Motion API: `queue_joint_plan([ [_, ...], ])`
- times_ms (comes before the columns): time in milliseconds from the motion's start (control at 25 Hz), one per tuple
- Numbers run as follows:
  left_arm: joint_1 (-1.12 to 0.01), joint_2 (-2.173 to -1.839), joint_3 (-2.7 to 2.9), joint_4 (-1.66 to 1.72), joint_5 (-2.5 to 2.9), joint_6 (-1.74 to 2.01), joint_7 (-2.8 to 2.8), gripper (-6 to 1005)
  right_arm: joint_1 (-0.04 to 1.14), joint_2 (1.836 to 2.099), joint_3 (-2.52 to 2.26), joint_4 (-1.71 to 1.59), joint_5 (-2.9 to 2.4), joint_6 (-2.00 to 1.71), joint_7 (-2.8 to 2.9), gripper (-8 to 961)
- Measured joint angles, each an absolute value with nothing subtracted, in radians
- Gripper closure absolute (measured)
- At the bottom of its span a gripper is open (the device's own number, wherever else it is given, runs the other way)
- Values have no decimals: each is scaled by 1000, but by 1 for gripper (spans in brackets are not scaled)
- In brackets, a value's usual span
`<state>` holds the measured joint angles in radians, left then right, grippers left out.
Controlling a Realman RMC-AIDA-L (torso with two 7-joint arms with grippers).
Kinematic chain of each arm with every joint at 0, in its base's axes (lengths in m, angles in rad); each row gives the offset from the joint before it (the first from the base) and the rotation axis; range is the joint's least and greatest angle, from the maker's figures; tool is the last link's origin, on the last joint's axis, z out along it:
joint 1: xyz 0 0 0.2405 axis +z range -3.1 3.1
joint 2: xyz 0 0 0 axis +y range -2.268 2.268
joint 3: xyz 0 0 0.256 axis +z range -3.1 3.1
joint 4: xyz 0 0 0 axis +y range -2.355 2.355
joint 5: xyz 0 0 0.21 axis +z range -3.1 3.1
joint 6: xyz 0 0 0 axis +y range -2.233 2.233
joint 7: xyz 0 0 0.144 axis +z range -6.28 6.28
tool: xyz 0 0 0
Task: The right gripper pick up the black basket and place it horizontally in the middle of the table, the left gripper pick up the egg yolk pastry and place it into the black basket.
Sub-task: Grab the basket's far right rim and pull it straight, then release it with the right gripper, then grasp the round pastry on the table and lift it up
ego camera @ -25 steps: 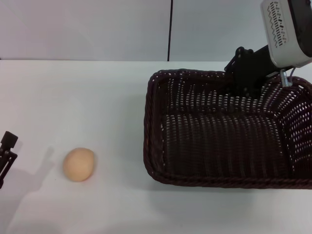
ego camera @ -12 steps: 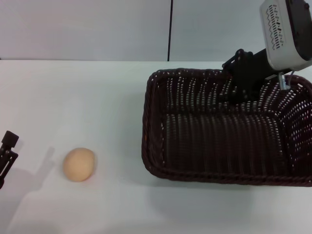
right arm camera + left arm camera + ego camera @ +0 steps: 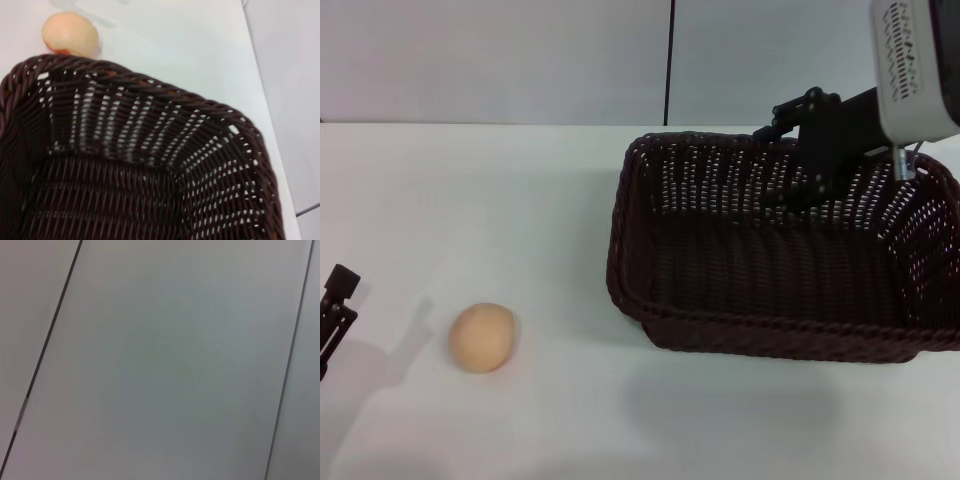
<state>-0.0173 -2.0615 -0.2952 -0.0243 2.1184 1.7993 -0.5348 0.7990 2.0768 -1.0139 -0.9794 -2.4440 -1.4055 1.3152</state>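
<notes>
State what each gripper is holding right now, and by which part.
The right gripper is releasing the black basket at its far rim and wall. The left gripper, near the table's left edge, holds nothing.

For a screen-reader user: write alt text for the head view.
The right gripper is releasing the far rim of the black basket, resting on the white table with its shadow beneath. To the left the egg yolk pastry lies on the table, with the left gripper at the left edge.

Bright, even overhead light on the white table (image 3: 520, 200), soft shadow below the black basket (image 3: 770, 260).
</notes>
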Motion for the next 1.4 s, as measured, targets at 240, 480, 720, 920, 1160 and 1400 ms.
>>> queue_joint_plan([
  [240, -28, -2059, -293, -2, 2118, 1804, -549, 197, 709, 2083, -1054, -1117, -2354, -1364, 1382, 228],
  [480, -81, -2057, -104, 189, 2118, 1832, -682, 198, 453, 2080, -968, -1350, -1879, -1354, 1447, 228],
  [720, -134, -2065, 162, 295, 2120, 1778, -696, 199, 125, 2083, -996, -1262, -1207, -1354, 1311, 231],
  [920, -149, -2067, 165, 275, 2115, 1685, -607, 200, 23, 2084, -991, -1043, -918, -1494, 1204, 232],
  [1160, -168, -2069, 167, 245, 2115, 1586, -540, 201, 26, 2082, -948, -756, -805, -1702, 1123, 231],
  [1400, -173, -2067, 183, 235, 2119, 1549, -542, 203, 35, 2082, -942, -623, -781, -1754, 1088, 231],
])
